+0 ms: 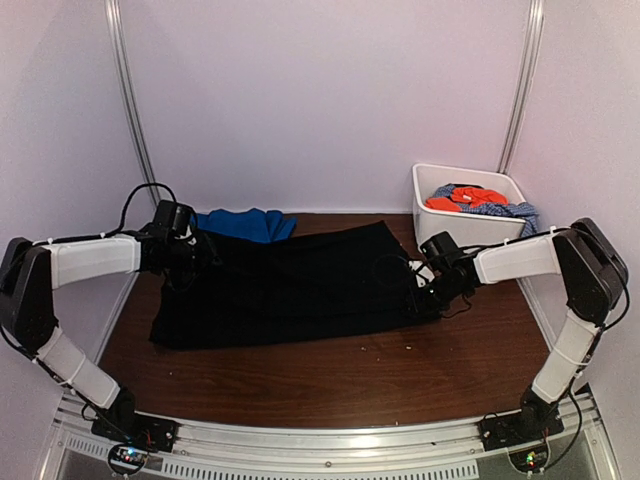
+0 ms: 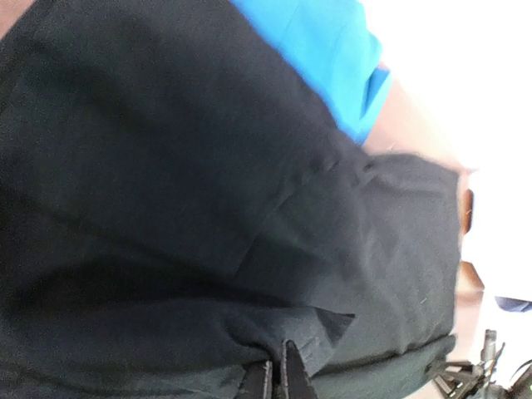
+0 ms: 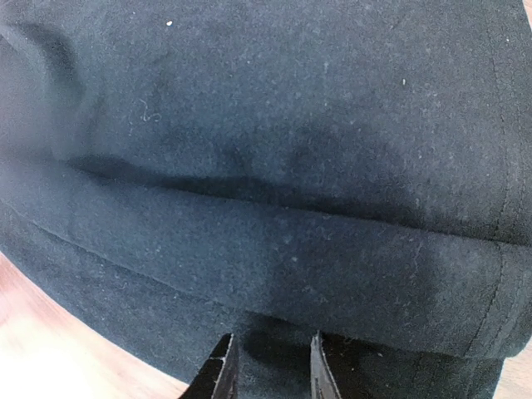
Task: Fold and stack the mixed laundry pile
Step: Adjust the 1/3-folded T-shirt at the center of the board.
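A large black garment (image 1: pixel 290 285) lies spread across the middle of the table. My left gripper (image 2: pixel 277 366) is shut on a pinch of black cloth on the garment's left part (image 1: pixel 195 252). My right gripper (image 3: pixel 272 345) is at the garment's right edge (image 1: pixel 425 285), low over a folded hem, its fingers apart with flat black cloth between them. The royal-blue garment (image 1: pixel 245 222) lies at the back left, partly under the black one, and shows in the left wrist view (image 2: pixel 324 50). An orange-red garment (image 1: pixel 462 198) and a speckled one (image 1: pixel 510 211) lie in the tub.
A white plastic tub (image 1: pixel 425 205) stands at the back right against the wall, just behind my right arm. Bare brown table (image 1: pixel 330 380) runs along the front, and white walls close in on three sides.
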Controlling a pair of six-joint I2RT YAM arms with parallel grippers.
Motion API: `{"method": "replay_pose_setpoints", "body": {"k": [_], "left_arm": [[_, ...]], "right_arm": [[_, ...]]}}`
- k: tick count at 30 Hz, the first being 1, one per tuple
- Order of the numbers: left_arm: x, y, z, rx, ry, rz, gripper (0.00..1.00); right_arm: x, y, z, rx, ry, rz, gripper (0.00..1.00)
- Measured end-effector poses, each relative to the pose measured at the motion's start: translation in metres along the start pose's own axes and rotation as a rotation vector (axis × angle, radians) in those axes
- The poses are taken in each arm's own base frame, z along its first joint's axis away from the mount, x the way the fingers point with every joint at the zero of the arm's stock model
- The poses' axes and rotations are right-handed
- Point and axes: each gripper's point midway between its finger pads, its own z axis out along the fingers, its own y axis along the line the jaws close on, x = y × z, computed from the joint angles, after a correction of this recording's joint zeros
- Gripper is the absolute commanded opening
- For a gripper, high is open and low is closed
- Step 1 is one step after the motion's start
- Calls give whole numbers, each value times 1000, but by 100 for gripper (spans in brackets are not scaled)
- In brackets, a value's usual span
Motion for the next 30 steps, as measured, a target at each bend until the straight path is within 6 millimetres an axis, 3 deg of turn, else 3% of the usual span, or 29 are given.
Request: {"method": "replay_pose_setpoints", "body": {"k": [5,10,16,18,22,26,30], "left_arm": [[-36,-14,-5,91,-141,-2,0],[-52,-22,-10,147,-233,23,0],[-49,-12,-6,119,-237,21,43],[-47,0,-5,69,-244,3,58],[-43,29,-17,-58,-261,-19,76],[-45,35,-44,-106,-293,-7,78],[-39,38,-65,-107,-296,-7,73]], "right_arm": [[1,0,-1,0,0,0,31],[2,0,-1,0,1,0,32],[1,-1,-4,13,11,2,33],[-2,-3,-6,26,10,0,33],[-20,-5,-13,45,-20,-16,34],[-35,-6,-18,48,-52,-38,35],[-50,-2,-19,40,-72,-66,35]]}}
